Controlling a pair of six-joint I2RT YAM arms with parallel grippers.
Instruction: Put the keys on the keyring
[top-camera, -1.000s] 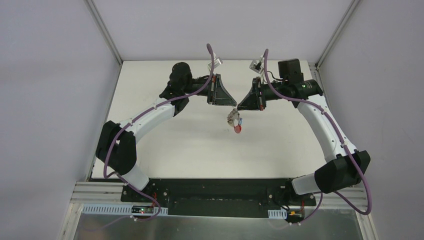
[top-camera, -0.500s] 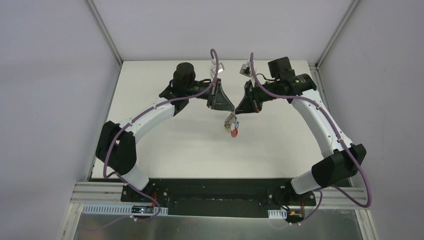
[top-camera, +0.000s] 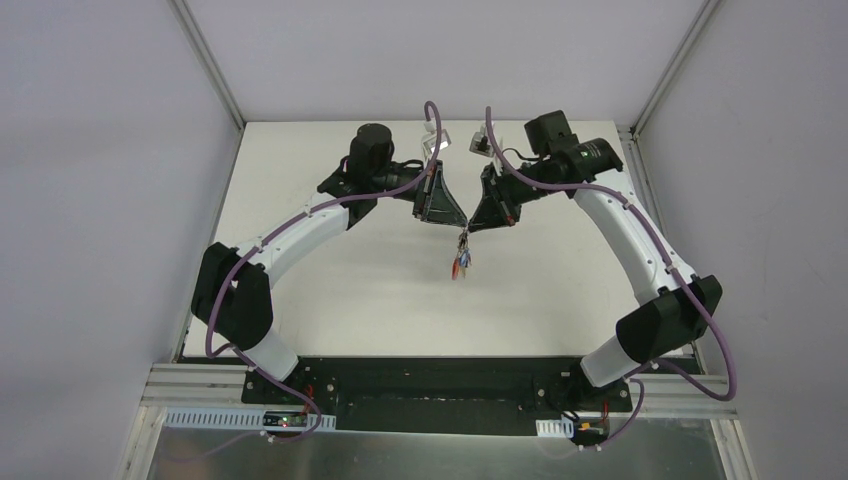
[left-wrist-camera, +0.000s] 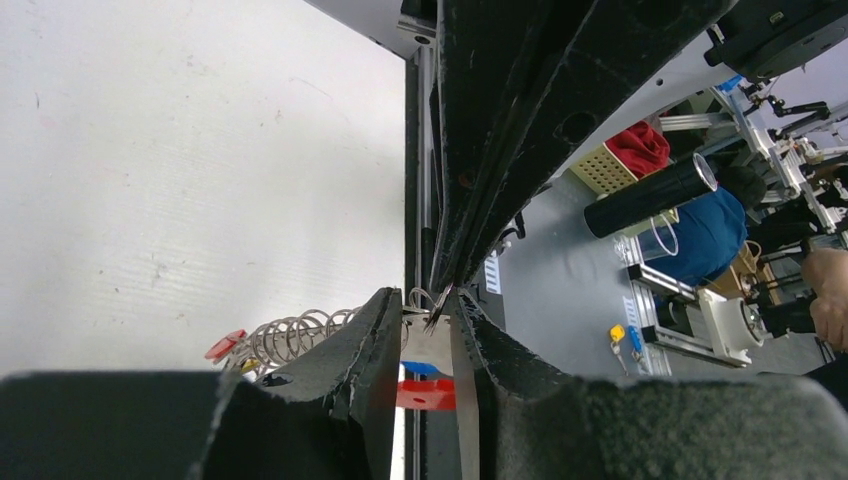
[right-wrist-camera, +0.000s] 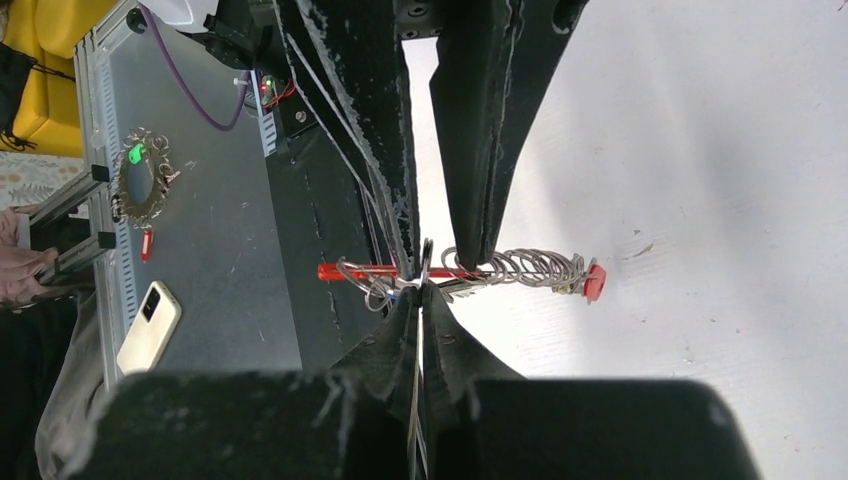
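My two grippers meet tip to tip above the middle of the white table (top-camera: 330, 270). The right gripper (top-camera: 469, 227) (right-wrist-camera: 421, 290) is shut on a thin wire loop of the keyring (top-camera: 460, 258). The keyring hangs below both tips as a grey wire coil (right-wrist-camera: 535, 267) with a red bar (right-wrist-camera: 355, 271) and a red end (right-wrist-camera: 596, 280). The left gripper (top-camera: 457, 222) (left-wrist-camera: 428, 305) has its jaws slightly apart. A flat silver metal piece (left-wrist-camera: 432, 350) stands between them. Below it show red (left-wrist-camera: 425, 393) and blue (left-wrist-camera: 418, 367) heads of the keys. The coil (left-wrist-camera: 300, 335) stretches left of the left fingers.
Beyond the table's near edge lies a metal plate (right-wrist-camera: 200, 250) with a ring of keys (right-wrist-camera: 135, 175) and a phone (right-wrist-camera: 150, 325) on it. Two loose keys with yellow and blue heads (left-wrist-camera: 622, 338) lie on a grey surface off the table. Grey walls close in the sides.
The right arm swung left and the grippers stayed tip to tip. The left jaws opened a little. The keyring now hangs straight below the tips.
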